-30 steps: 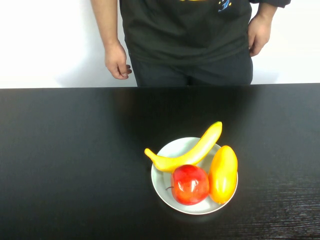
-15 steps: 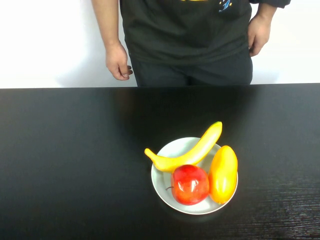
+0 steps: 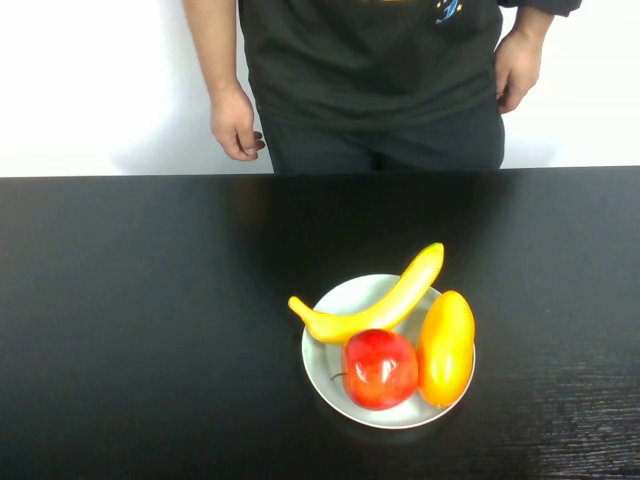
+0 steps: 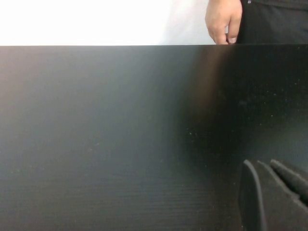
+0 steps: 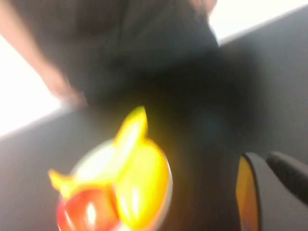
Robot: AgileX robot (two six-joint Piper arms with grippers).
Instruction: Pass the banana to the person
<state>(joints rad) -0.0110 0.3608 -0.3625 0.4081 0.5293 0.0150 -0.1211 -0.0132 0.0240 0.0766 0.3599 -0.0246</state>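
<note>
The yellow banana (image 3: 385, 305) lies across the far side of a white plate (image 3: 343, 298) on the black table, stem end to the left. The person (image 3: 370, 70) in a black T-shirt stands behind the table's far edge, arms hanging. Neither gripper shows in the high view. My left gripper (image 4: 267, 166) is shut and empty over bare table, with the person's hand (image 4: 223, 19) far ahead. My right gripper (image 5: 262, 156) is shut and empty, apart from the banana (image 5: 129, 131) and plate (image 5: 91, 161), on the side nearer me.
A red apple (image 3: 380, 368) and a yellow-orange mango (image 3: 446, 347) share the plate, on the banana's near side. The black table (image 3: 130, 300) spans the whole width. A white wall stands behind the person.
</note>
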